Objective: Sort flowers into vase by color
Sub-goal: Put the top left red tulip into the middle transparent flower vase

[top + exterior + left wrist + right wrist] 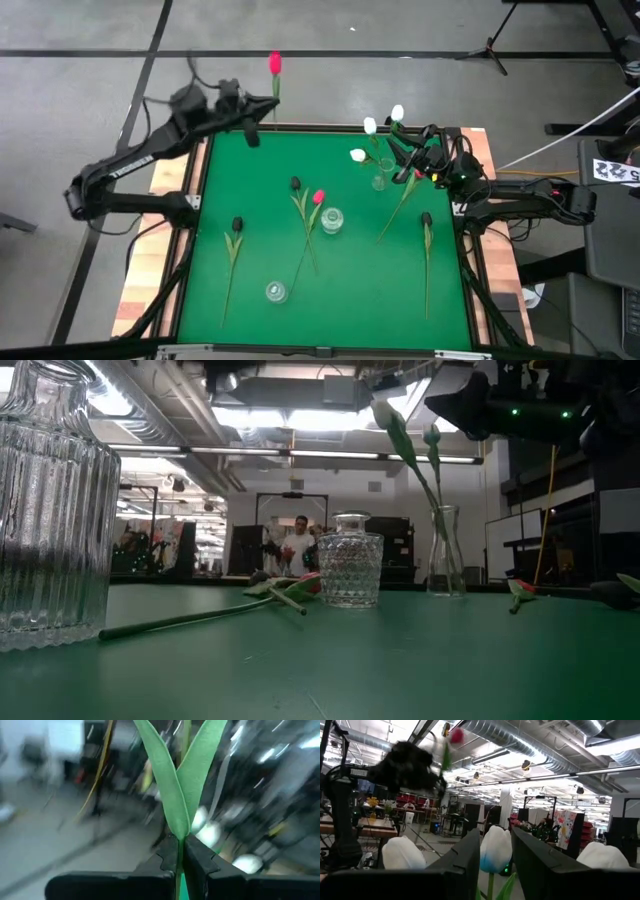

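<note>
L gripper (pixel 262 108): clenched on red tulip (pixel 275 64) stem, head above it.
R gripper (pixel 491 865): white tulip (pixel 495 848) between fingers, grasp unclear.

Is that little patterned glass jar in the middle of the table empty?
Empty. In the low view the patterned jar stands upright with no stems in it; a pink tulip lies beside it.

The bench (pixel 330 270) wears a matt green cloth-like cover, edged in pale bare wood (pixel 165 180). Clear glass vases (pixel 350 570), ribbed or faceted, shine glossy. The flowers (pixel 175 795) have smooth, plastic-looking leaves.
</note>
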Robot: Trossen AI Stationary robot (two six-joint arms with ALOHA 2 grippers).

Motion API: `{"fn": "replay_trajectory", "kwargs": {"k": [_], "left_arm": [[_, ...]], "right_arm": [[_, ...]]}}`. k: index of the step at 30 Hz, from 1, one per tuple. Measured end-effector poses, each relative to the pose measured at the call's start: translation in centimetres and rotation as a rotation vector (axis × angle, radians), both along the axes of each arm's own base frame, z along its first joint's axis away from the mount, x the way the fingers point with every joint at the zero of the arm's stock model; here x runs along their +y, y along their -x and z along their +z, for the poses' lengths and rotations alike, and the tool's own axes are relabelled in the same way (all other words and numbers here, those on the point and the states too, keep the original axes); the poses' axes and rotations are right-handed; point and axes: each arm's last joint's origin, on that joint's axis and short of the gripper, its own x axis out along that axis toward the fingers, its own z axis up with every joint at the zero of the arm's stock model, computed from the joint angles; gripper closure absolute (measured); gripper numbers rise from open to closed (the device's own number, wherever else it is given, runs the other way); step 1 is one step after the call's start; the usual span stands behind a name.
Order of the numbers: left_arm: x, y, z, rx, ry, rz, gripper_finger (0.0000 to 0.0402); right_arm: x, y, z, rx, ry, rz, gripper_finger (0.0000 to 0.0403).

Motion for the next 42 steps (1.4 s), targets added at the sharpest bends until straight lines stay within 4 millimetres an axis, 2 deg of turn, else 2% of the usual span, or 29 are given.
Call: {"fn": "replay_trajectory", "kwargs": {"k": [2,4,8,11,16,20,24,28,34,42], "left_arm": [[-1.3,-0.9,0.2,-0.095,-0.055,-0.06,0.0396],[-2.4,-2.4,-0.5,-0.145,-0.088,-0.094,0.0397],[-4.2,-6.0,-3.0,-0.196,-0.121,-0.117,0.0394],[-5.1,-8.4,-5.2,-0.229,-0.08,-0.167,0.0393],[-6.8,-11.0,-8.4,-0.275,-0.012,-0.257,0.0392],[-8.4,-11.8,-10.0,-0.245,0.043,-0.312,0.0392],[-10.3,-11.8,-10.5,-0.238,0.045,-0.376,0.0392],[-11.3,-11.7,-11.2,-0.21,0.02,-0.356,0.0391],[-10.6,-11.5,-11.4,-0.208,-0.047,-0.278,0.0391],[-10.4,-12.8,-13.1,-0.244,0.026,-0.314,0.0391]], "right_arm": [[0.0,0.0,0.0,0.001,0.001,0.004,0.029],[0.0,0.0,0.0,0.001,0.002,0.004,0.029],[0.0,0.0,0.0,0.001,0.003,0.008,0.029],[0.1,0.0,0.0,0.004,0.009,0.021,0.029],[0.1,0.0,0.0,-0.008,-0.015,0.037,0.029],[0.2,-0.1,0.0,-0.008,-0.018,0.075,0.029],[0.3,-0.1,0.0,-0.008,-0.022,0.12,0.029],[0.3,-0.1,0.0,-0.01,-0.026,0.122,0.029],[0.3,-0.1,0.0,-0.008,-0.028,0.121,0.029],[0.3,-0.1,0.0,-0.008,-0.031,0.125,0.029]]}}
